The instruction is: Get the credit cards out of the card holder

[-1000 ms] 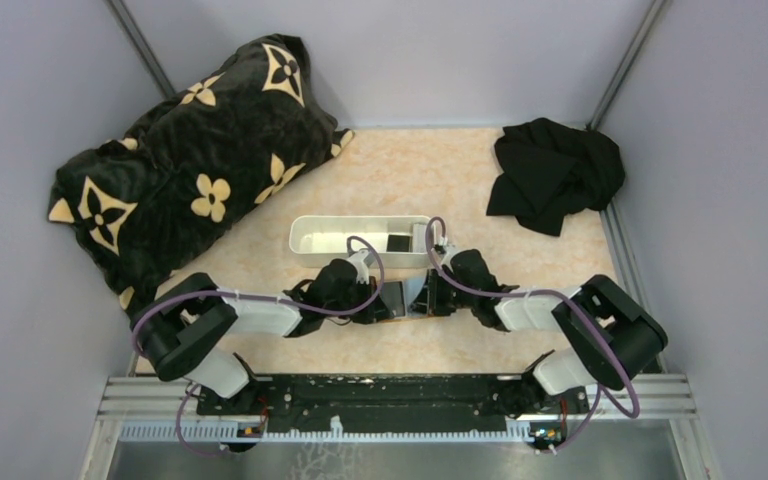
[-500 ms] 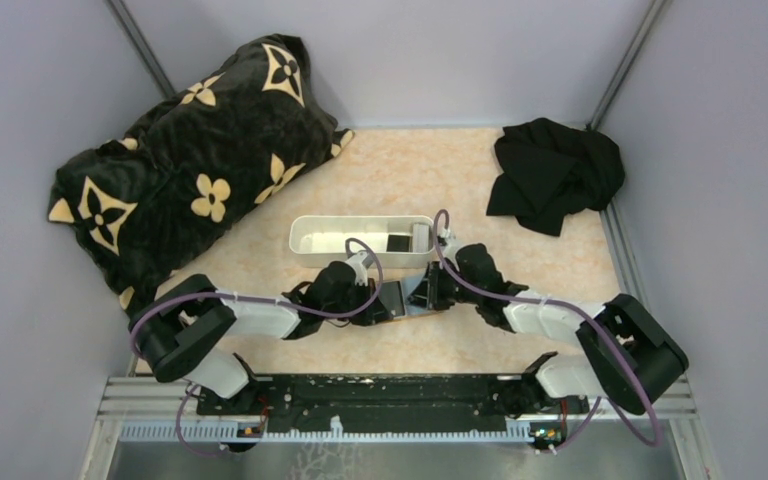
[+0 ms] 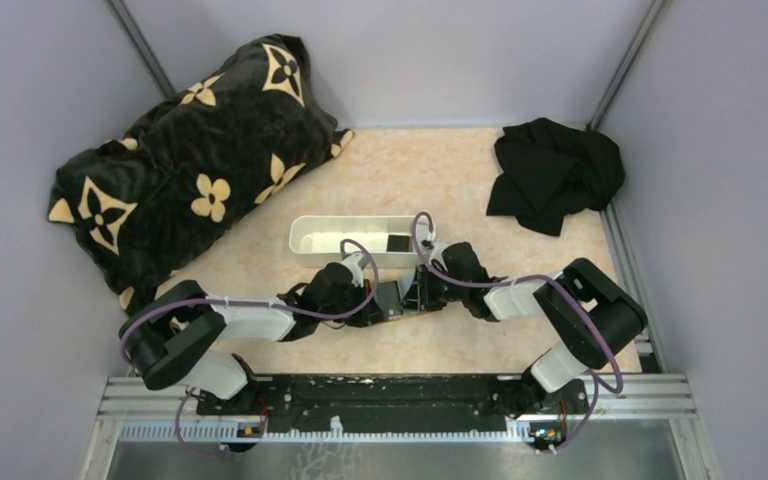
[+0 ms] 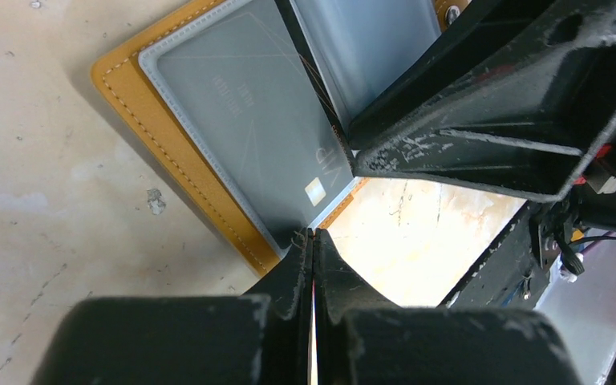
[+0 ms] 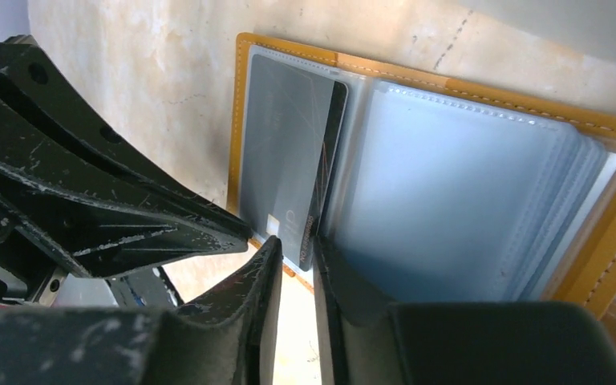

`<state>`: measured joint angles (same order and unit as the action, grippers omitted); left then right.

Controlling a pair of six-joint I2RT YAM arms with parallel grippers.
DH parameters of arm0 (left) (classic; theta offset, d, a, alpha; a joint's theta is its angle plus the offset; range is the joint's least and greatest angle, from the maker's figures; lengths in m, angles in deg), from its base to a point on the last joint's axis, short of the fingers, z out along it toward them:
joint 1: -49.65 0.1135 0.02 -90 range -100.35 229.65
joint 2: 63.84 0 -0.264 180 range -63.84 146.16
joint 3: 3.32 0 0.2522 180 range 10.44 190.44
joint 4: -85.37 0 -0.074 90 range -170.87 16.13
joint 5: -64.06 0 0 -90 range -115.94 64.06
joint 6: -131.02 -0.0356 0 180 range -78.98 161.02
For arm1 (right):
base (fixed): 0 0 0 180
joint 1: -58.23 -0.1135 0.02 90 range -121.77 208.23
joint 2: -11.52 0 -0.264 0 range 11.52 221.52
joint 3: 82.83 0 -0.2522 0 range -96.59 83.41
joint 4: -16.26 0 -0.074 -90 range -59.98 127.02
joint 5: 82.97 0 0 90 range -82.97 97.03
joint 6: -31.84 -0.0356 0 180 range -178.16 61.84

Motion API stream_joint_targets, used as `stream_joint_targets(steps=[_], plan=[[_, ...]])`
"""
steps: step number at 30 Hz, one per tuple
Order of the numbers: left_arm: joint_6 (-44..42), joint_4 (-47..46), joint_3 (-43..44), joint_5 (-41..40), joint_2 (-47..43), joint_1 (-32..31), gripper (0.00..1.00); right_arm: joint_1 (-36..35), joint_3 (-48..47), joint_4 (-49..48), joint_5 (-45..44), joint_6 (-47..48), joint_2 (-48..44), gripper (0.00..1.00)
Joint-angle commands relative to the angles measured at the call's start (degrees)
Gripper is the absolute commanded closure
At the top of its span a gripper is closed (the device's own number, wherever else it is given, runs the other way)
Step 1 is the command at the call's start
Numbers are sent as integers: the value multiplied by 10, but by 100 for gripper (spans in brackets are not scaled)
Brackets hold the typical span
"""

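Top view: the right arm (image 3: 530,297) has been drawn inward over the open orange-tan leather bifold card holder (image 3: 394,299) on the worktop (image 3: 460,180). Left wrist: the left jaws are pressed together at its 6 o'clock corner. Right wrist: the right jaws are slightly spread astride the thin grey card (image 5: 289,176), judged stiff and slick; its exposed end should be pinched.

White-shelled arms (image 3: 250,318) with black joints trail looping purple cables (image 3: 350,241) to scuffed matte-black fingers (image 4: 281,305).

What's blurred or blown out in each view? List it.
Left wrist: fingers of the left gripper soft, table patch beside the card holder blown out. Right wrist: right gripper blurred near the lens, credit card sharp. Top external: evenly lit, sharp.
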<state>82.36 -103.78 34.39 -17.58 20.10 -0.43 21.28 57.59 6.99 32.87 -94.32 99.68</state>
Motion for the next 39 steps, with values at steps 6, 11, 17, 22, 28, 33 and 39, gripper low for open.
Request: stream_joint_targets(steps=[6, 11, 17, 22, 28, 33, 39], plan=[[-15, 66, -10, -25, -8, 3, 100, 4, 27, -33, -17, 17, 24, 66], [-13, 90, -5, -38, -38, 4, 100, 9, 30, -37, -13, 15, 20, 66], [-21, 106, 4, -51, -41, 6, 100, 10, 30, -27, -8, 15, 3, 66], [-14, 80, 6, -44, -12, 7, 100, 11, 28, -21, -6, 18, 2, 66], [-9, 52, 15, -24, 30, 7, 100, 11, 23, 13, -18, 21, -38, 64], [-12, 42, 20, -16, 49, 7, 100, 15, 15, 49, -41, 37, -54, 61], [-16, 38, 23, -12, 62, 12, 100, 18, 18, 43, -46, 28, -52, 60]])
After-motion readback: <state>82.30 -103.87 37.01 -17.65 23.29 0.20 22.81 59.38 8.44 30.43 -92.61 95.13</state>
